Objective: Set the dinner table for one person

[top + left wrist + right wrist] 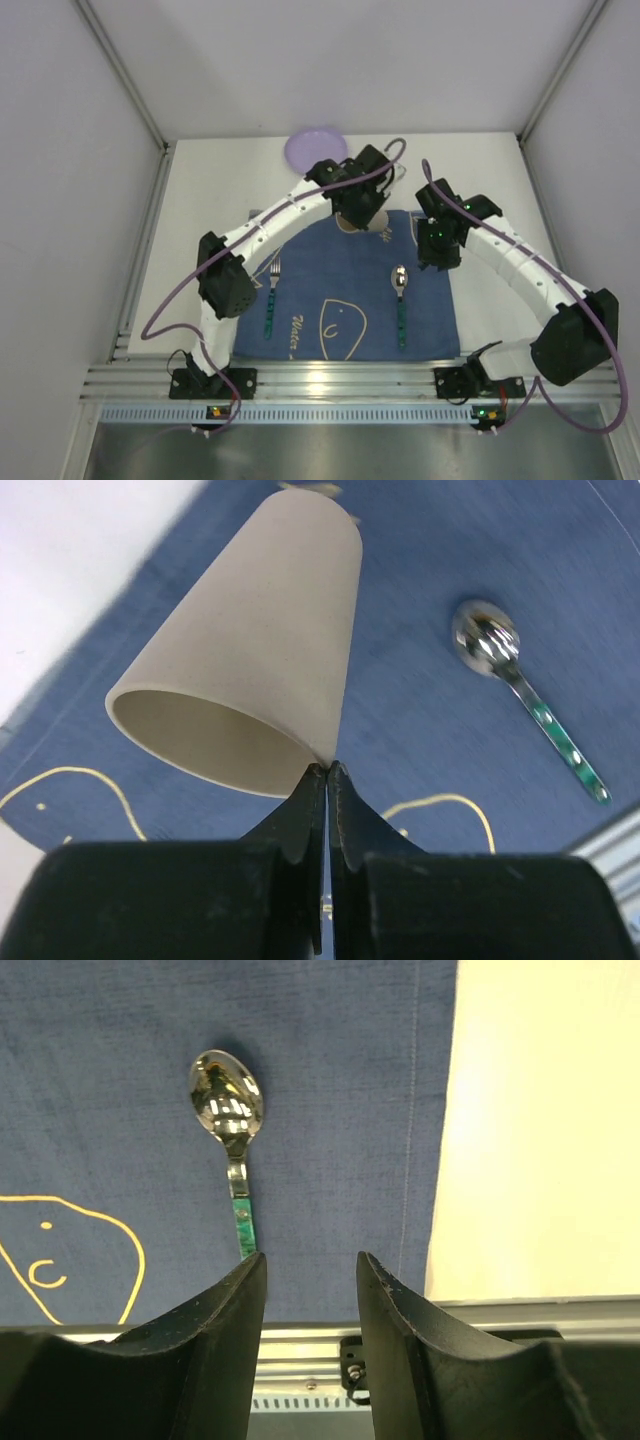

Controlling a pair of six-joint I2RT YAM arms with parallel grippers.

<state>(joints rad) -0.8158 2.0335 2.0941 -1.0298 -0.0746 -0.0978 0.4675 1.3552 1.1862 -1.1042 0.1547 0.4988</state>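
My left gripper is shut on the rim of a beige paper cup, pinching its wall and holding it tilted over the far part of the blue cloth mat. In the top view this gripper is at the mat's far edge, with the cup mostly hidden beneath it. My right gripper is open and empty above the mat's right side, next to a green-handled spoon. The spoon and a green-handled fork lie on the mat. A purple plate sits on the white dinner table at the far edge.
The ribbed aluminium rail runs along the table's near edge by both arm bases. White walls enclose the table on the left, right and far sides. The right arm's gripper hovers at the mat's right edge.
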